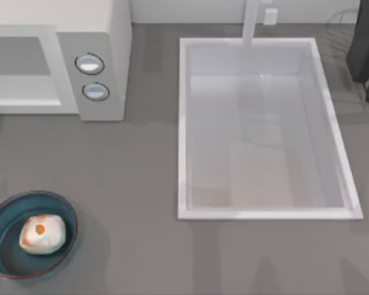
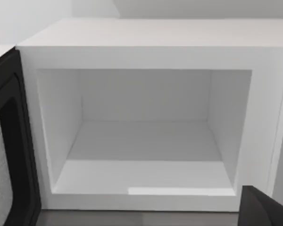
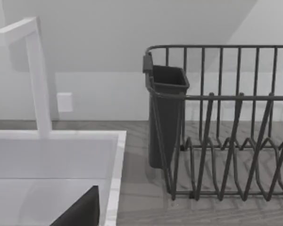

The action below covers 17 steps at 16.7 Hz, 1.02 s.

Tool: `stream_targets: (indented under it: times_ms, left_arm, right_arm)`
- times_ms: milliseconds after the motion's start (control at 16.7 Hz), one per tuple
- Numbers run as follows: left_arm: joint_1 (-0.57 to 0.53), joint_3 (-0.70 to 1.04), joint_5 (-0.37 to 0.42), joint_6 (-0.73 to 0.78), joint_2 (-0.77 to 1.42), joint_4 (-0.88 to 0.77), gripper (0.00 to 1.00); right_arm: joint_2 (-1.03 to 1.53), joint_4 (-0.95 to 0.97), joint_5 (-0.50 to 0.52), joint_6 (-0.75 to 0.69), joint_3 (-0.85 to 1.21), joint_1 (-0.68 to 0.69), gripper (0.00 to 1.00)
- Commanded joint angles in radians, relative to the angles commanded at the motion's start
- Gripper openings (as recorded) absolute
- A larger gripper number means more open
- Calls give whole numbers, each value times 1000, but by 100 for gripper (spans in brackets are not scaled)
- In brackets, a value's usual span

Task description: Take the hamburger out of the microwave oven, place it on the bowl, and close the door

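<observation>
Hamburger (image 1: 42,234) sitting in bowl (image 1: 3,221), near left on grey countertop (image 1: 135,184). Microwave oven (image 1: 104,37) standing far left, cavity bare, door (image 2: 7,155) hanging open. Sink (image 1: 332,129) lying right; dish rack (image 3: 236,141) beyond. Claw states: cannot tell.

No lettering to read anywhere: the big white boxy microwave oven (image 1: 55,58) shows blank faces, and its two round silver knobs (image 1: 90,64) on the grey side panel carry no numbers or marks.
</observation>
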Motion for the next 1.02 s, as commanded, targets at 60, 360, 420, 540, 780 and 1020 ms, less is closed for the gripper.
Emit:
stream_targets:
  times_ms: [60, 360, 420, 540, 780, 1020]
  left_arm:
    - [22, 1, 22, 0, 3, 1, 0]
    - [34, -1, 34, 1, 1, 2, 0]
    - [37, -1, 37, 1, -1, 0, 0]
    - [76, -1, 76, 0, -21, -19, 0]
    - [241, -2, 241, -1, -90, -87, 0]
    - [304, -3, 304, -1, -124, -121, 0]
  right_arm:
    - [0, 0, 0, 0, 0, 0, 100]
    - [0, 0, 0, 0, 0, 0, 100]
    - [0, 0, 0, 0, 0, 0, 100]
    - [0, 0, 0, 0, 0, 0, 100]
    - [0, 0, 0, 0, 0, 0, 100]
    - [0, 0, 0, 0, 0, 0, 100]
